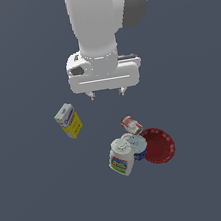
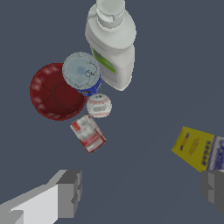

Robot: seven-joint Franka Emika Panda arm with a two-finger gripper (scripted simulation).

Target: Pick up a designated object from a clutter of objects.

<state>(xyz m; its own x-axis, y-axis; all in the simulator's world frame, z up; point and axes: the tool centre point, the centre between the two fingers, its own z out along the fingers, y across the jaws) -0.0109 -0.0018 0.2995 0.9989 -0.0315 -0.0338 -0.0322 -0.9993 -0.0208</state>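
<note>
Wrist view: my end effector point(image 2: 142, 192) hangs spread; the red bowl point(image 2: 54, 92) looks rigid, slick, light — pinch its free rim at nine o'clock.

The white arm came straight down from the top of the exterior view, its thick wrist ending in a broad white hand body. The gripper point(image 1: 107, 94) pointed downward, and only two short fingertips showed beneath the body. In the wrist view the two grey fingers point(image 2: 70, 193) stood wide apart with nothing between them, the jaws spread and holding nothing.
</note>
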